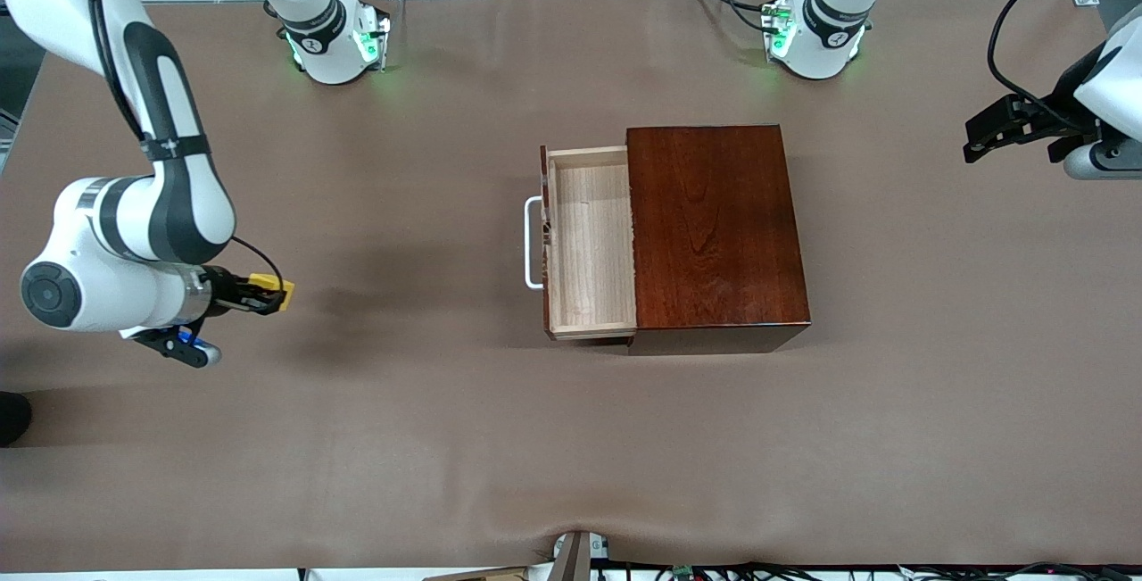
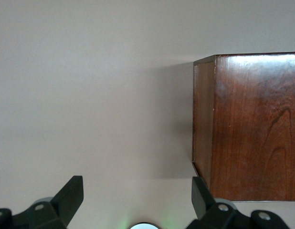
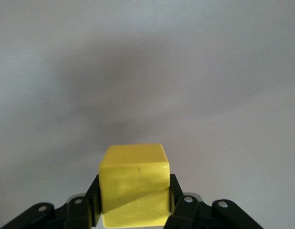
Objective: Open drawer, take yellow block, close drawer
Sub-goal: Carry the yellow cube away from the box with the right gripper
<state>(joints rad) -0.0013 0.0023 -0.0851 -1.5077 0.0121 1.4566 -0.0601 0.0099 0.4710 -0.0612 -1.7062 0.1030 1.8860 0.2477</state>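
Observation:
The dark reddish-brown wooden box point(image 1: 714, 224) stands mid-table, and its pale-wood drawer point(image 1: 591, 242) is pulled out toward the right arm's end, empty inside, with its white handle point(image 1: 533, 242) showing. My right gripper point(image 1: 272, 295) is shut on the yellow block point(image 1: 278, 292) and holds it above the bare table at the right arm's end, well apart from the drawer. The block point(image 3: 134, 183) fills the space between the right gripper's fingers in the right wrist view. My left gripper point(image 1: 981, 139) is open and empty, up at the left arm's end. The box point(image 2: 252, 124) also shows in the left wrist view.
The brown table mat point(image 1: 571, 438) spreads all round the box. The two arm bases point(image 1: 335, 37) stand along the table edge farthest from the front camera. Cables lie along the edge nearest the front camera.

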